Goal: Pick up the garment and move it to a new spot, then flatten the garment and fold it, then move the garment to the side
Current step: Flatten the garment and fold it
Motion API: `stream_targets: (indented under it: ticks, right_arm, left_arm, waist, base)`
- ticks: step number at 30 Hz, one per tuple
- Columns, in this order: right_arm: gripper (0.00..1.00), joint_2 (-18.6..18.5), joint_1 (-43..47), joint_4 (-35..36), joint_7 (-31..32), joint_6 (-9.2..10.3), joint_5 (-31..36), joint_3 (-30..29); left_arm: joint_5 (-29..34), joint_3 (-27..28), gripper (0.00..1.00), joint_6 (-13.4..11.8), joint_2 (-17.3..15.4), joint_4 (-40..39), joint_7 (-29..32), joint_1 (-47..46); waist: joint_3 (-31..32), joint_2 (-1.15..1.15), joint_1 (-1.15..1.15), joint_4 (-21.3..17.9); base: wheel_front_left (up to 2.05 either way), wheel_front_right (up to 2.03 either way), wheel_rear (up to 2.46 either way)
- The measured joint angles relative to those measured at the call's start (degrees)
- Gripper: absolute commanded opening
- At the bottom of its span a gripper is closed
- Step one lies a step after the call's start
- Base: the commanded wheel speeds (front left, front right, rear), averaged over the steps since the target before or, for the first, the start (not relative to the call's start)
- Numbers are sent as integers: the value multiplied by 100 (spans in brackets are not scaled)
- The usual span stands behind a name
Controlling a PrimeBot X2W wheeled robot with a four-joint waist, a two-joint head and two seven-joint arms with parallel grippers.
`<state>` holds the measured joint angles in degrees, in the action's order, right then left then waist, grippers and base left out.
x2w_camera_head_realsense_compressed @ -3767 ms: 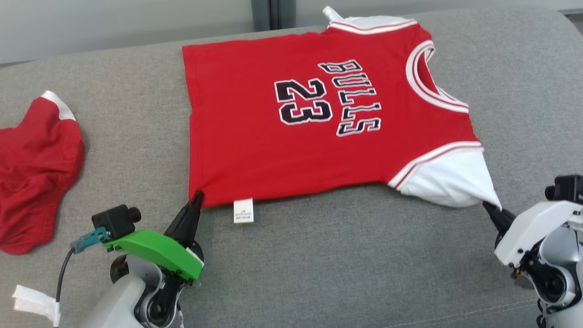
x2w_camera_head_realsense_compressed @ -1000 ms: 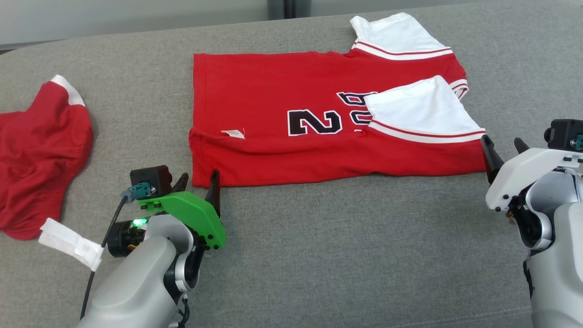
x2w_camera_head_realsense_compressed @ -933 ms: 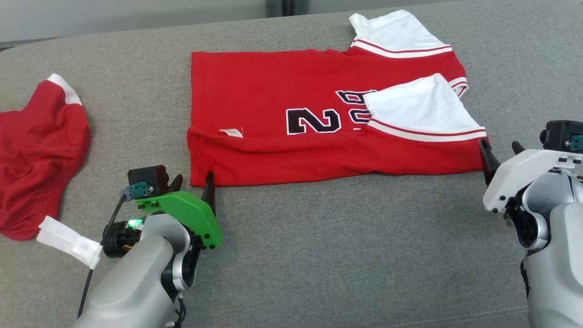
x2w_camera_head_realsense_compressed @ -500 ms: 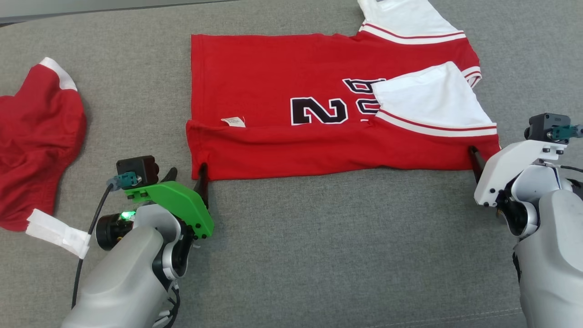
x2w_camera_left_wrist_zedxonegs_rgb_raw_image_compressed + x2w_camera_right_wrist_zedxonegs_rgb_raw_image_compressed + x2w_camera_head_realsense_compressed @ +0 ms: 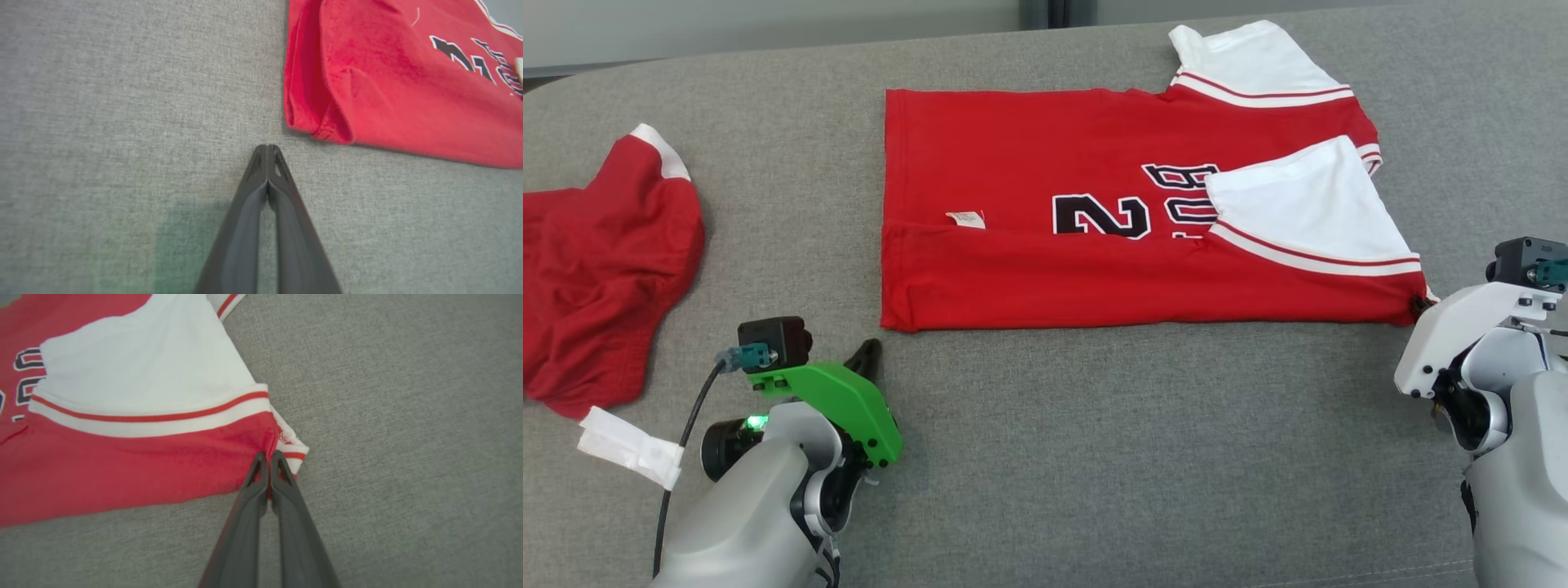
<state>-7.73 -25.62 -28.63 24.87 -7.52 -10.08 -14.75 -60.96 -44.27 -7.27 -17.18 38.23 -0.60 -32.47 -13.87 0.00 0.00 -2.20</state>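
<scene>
The red jersey (image 5: 1094, 278) lies on the grey cushion with its near edge folded up over the number and one white sleeve (image 5: 1298, 204) on top. In the left wrist view my left gripper (image 5: 267, 148) is shut on nothing, a short way off the jersey's near left corner (image 5: 318, 130). From the head view that gripper (image 5: 869, 353) sits just below and left of the corner. My right gripper (image 5: 267, 455) is shut on the jersey's near right corner (image 5: 282, 449), where the red fold meets the striped trim. Its white wrist housing (image 5: 1462, 327) hides most of that gripper (image 5: 1419, 305).
A second red garment with white trim (image 5: 596, 269) lies crumpled at the far left. The grey fabric surface (image 5: 1135, 457) stretches open in front of the jersey. The surface's far edge (image 5: 768, 49) runs just behind the jersey, with a pale wall beyond it.
The jersey lay flat 3.8 s ago and now has its near edge folded over. Since half a second ago my left gripper has shut and drawn back from the corner; the right has closed on its corner.
</scene>
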Motion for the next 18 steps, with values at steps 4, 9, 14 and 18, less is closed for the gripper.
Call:
stream_targets:
  ticks: [4,9,14,18]
  right_arm:
    - [0,12,80,15,-97,0,-46,10]
    - [100,11,86,3,-285,0,-53,23]
    - [100,1,74,-14,-370,0,-51,36]
    - [100,18,53,-32,-386,0,-52,86]
  left_arm:
    - [40,35,59,-29,27,-4,-315,34]
    - [99,132,100,-38,33,-152,-666,2]
    - [151,74,100,69,87,-349,-691,-138]
    - [255,-94,100,-76,103,-215,-330,-288]
  waist:
    - [118,0,0,-19]
    - [185,0,0,-16]
    - [143,0,0,-16]
    - [54,0,0,-48]
  base:
    - [0,0,0]
    - [0,0,0]
    - [0,0,0]
    - [0,0,0]
